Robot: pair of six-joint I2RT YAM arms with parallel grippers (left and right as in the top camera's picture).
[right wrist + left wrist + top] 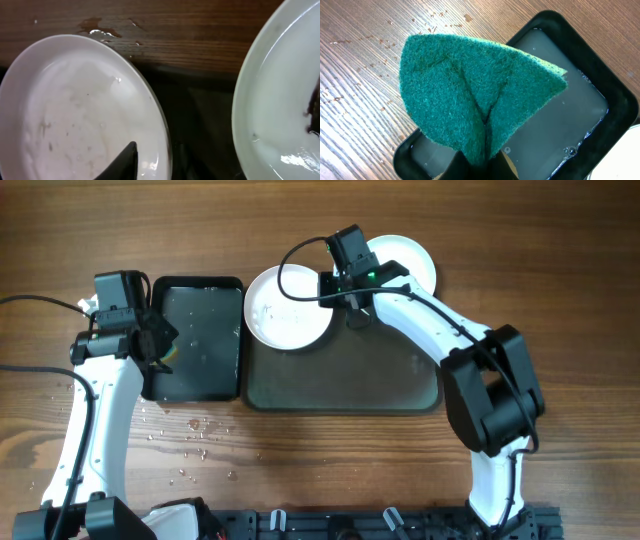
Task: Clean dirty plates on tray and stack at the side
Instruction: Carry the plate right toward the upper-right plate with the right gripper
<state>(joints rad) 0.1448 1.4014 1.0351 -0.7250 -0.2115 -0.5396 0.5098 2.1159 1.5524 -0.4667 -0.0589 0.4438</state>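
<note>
While pinching the folded green scouring pad (475,85) tight in the shut left hand (480,167), hovers over the left rim of the water-filled black tray (620,100), with wet desk (300,220) open further left. Straddles the right rim of the left plate (285,310) with the right hand (352,305), fingers (129,160) loosely parted, gripping nothing. Overhangs the tray (340,380) at its far-left corner with that plate. Shows a dark smear on the right plate (412,258), lying across the tray's far edge, a narrow gap between plates. Keeps most tray floor bare.
</note>
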